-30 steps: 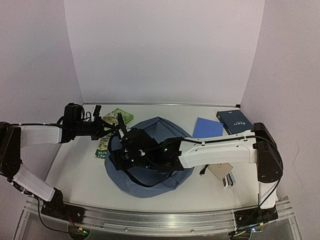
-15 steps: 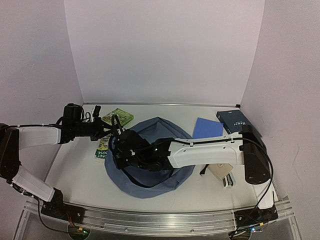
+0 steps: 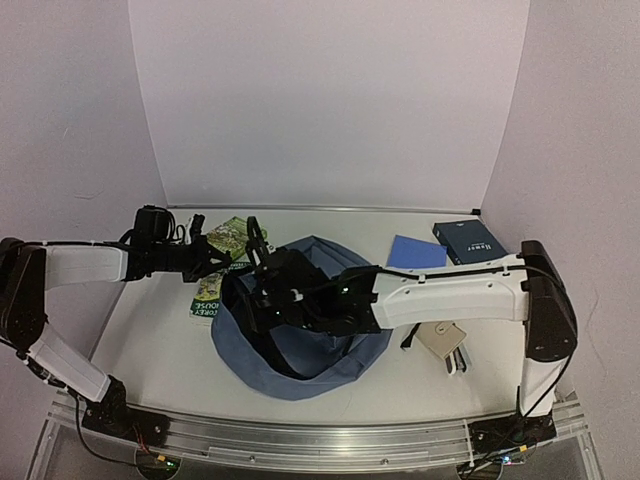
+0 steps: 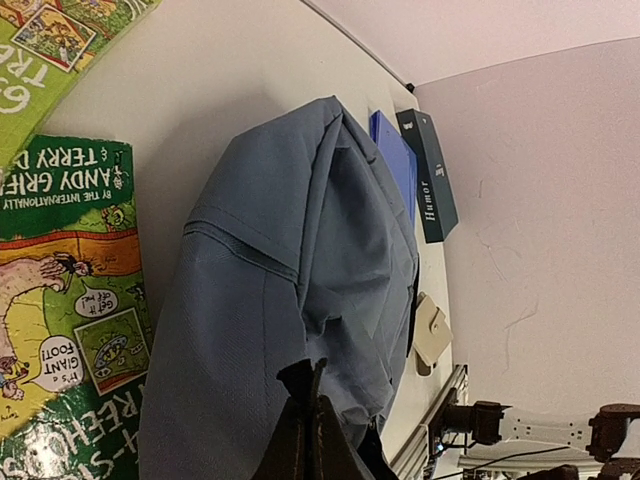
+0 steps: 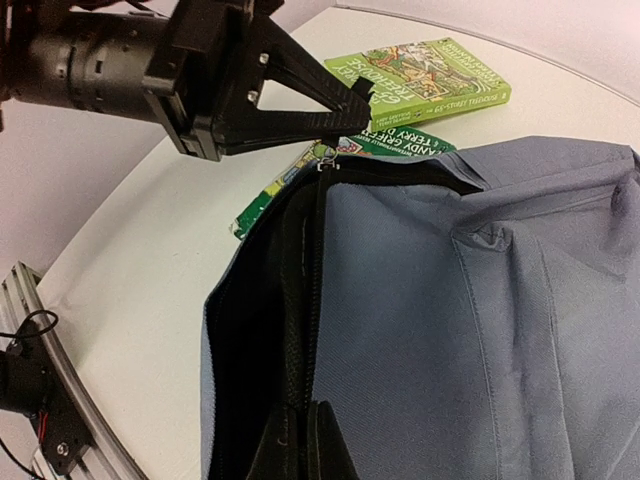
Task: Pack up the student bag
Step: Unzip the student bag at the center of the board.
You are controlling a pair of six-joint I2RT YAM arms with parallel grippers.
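Student bag (image 3: pixel 300 350) pinched at its open zipper edge by both grippers.
It lies slumped mid-table (image 3: pixel 150 350), just beside a green book (image 3: pixel 205 298), with a blue notebook (image 3: pixel 416 252) to its right. The left gripper (image 5: pixel 355 105) is closed tight on the top corner of the dark zipper rim. The right gripper (image 5: pixel 303 425) is clamped on the same rim, nearer the arm bases, and the opening gapes between them.
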